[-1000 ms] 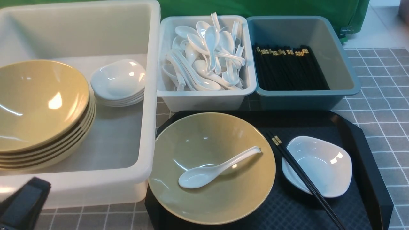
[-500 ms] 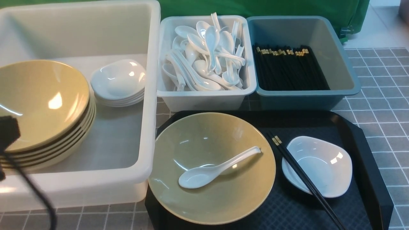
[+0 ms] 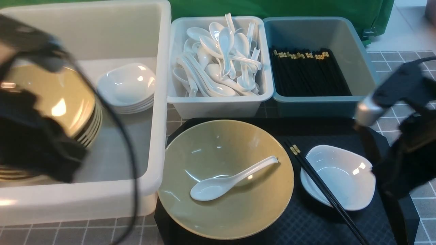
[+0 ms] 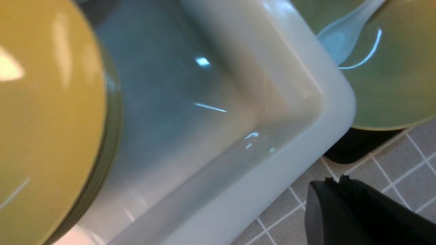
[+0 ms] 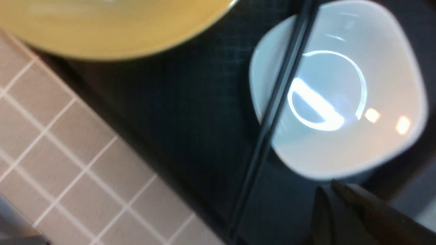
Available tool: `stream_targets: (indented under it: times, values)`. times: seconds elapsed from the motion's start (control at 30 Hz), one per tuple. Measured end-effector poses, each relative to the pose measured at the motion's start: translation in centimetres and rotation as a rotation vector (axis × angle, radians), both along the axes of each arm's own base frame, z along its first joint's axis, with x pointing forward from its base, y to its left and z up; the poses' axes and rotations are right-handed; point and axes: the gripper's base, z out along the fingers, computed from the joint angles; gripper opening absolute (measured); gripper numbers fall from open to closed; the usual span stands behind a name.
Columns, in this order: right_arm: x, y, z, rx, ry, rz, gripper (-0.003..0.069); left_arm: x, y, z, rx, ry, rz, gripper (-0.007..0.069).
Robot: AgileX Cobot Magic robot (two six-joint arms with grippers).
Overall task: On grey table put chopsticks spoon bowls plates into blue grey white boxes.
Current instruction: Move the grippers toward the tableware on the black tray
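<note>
Take the pair of long thin black chopsticks with gold bands (image 3: 323, 190) as the likely next pick. Find them on the black textured tray (image 3: 306, 224), lying across the rim of the small glossy white rounded-square dish (image 3: 340, 177). Note the right gripper (image 5: 328, 192) pinched shut on nothing, just beside that dish. Open it before descending, straddle both sticks at the rim crossing, and close squarely to prevent scissoring. Count the left gripper (image 4: 337, 180) as closed and empty too, near a corner of the large white plastic tub (image 4: 306, 102). Carry to the teal-blue rectangular bin (image 3: 361, 68), already stocked with sticks. Underneath and beyond: grey table gridded with thin white lines (image 3: 85, 231), green cloth backdrop (image 3: 272, 8).
</note>
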Motion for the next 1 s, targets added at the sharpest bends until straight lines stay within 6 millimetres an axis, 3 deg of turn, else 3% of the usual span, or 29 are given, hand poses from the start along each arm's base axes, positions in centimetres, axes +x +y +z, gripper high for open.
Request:
stream_targets:
  times: [0.13,0.3,0.53,1.0]
  values:
    - [1.6,1.1,-2.1,-0.020,0.038,0.003,0.0078,1.3,-2.8,-1.3,0.049,0.038,-0.112,-0.0011]
    - [4.8,2.4,-4.4,-0.043,0.061,-0.039,0.0232,3.4,-6.9,-3.3,0.122,0.009,-0.229,-0.0011]
    - [7.6,3.5,-6.5,-0.047,0.099,-0.108,0.0447,4.8,-8.0,-4.4,0.139,-0.032,-0.240,-0.0011]
    - [8.5,4.0,-9.1,-0.073,0.162,-0.112,0.0483,5.3,-8.0,-4.3,0.153,-0.083,-0.241,-0.0011]
